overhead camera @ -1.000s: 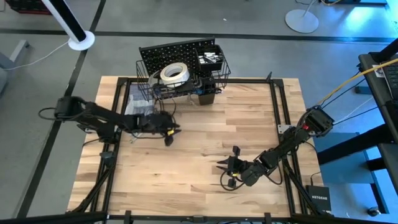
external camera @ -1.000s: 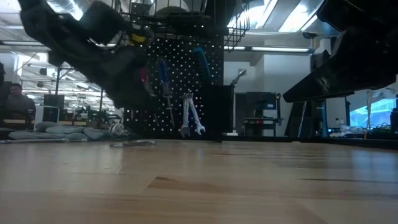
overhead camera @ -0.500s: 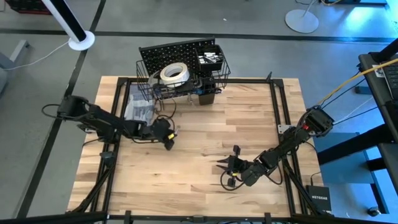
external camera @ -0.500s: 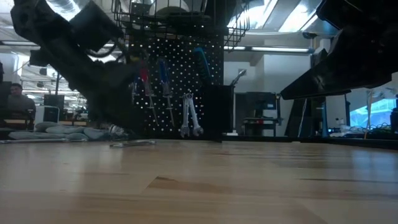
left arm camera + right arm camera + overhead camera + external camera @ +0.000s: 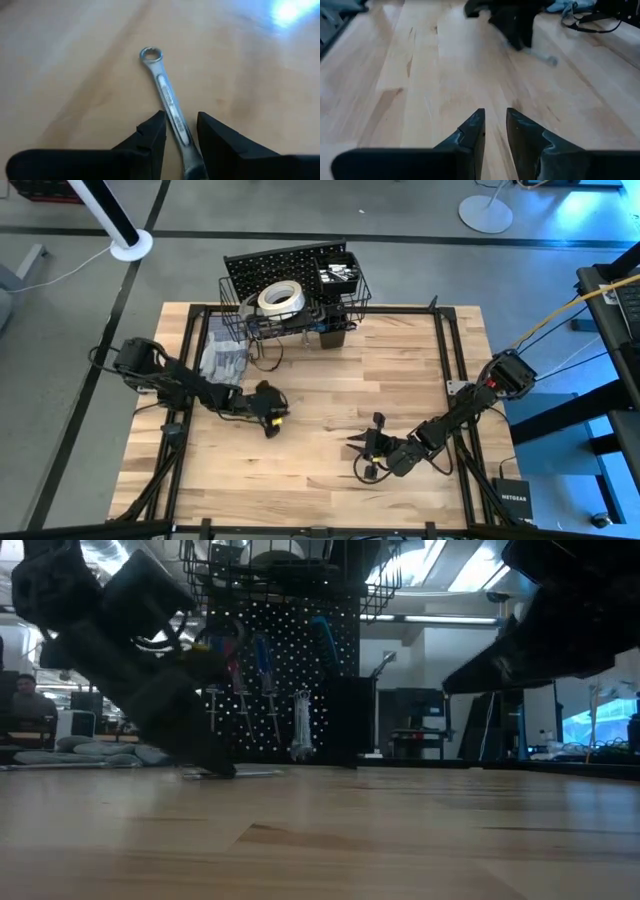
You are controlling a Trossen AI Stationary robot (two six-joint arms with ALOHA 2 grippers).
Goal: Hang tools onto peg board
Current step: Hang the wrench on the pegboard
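Wrench [image 5: 167,95] lies flat on your table [image 5: 330,380], left of centre, with your left gripper [image 5: 177,130] straddling its shank, jaws not quite clamped. Right gripper [image 5: 495,127] sits near-right, holding nothing, fingers slightly parted.

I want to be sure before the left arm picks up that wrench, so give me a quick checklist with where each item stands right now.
1. Left gripper lined up over the wrench: ok, its shaft runs between the two fingers.
2. Fingers closed on the wrench: not ok, a gap shows on each side of the shaft.
3. Wrench lying flat on the table: ok.
4. Right gripper out of the way: ok, it sits low over bare wood, apart from the left arm.
5. Peg board upright at the far edge: ok.
6. A free peg for this wrench: cannot tell.
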